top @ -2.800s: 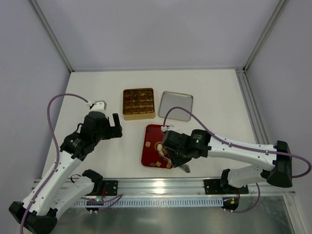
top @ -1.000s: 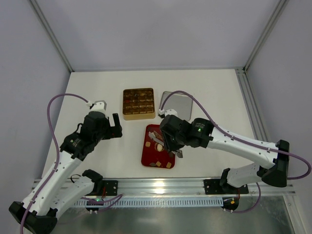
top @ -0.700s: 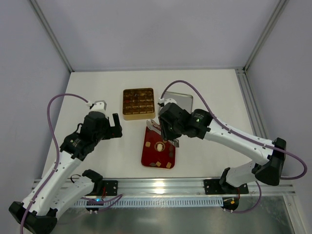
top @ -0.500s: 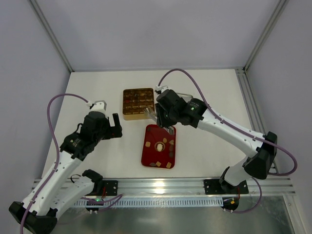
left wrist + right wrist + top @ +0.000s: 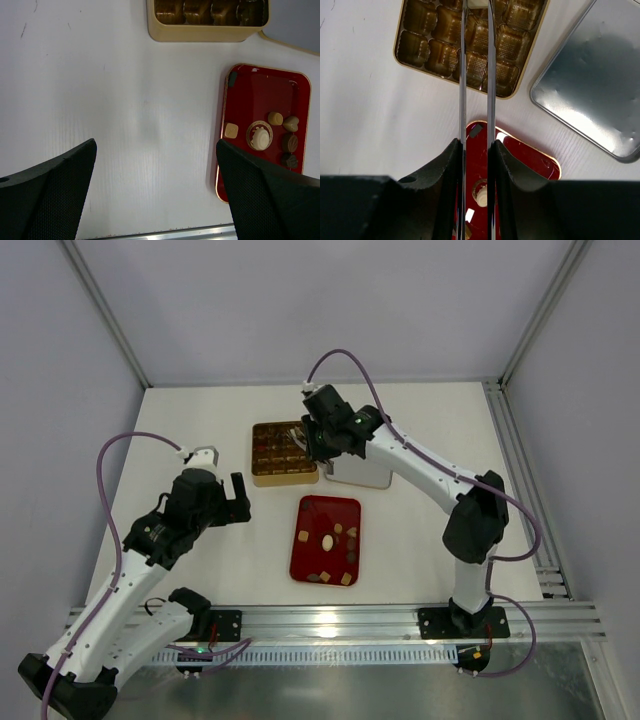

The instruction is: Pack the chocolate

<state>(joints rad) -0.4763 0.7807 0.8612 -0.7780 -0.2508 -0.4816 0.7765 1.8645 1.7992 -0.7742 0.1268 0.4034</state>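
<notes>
Right gripper (image 5: 298,438) pinches a pale chocolate (image 5: 478,2) over the gold box (image 5: 272,468); left gripper (image 5: 155,144) gapes wide above the desk (image 5: 100,75).

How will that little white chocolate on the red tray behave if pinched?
Probably very light: the white chocolate is tiny beside the red tray. Its top looks domed and moulded, so a pinch might slip off or mark it. The tray looks glossy, so a nudge would likely slide it, not tip it.
</notes>
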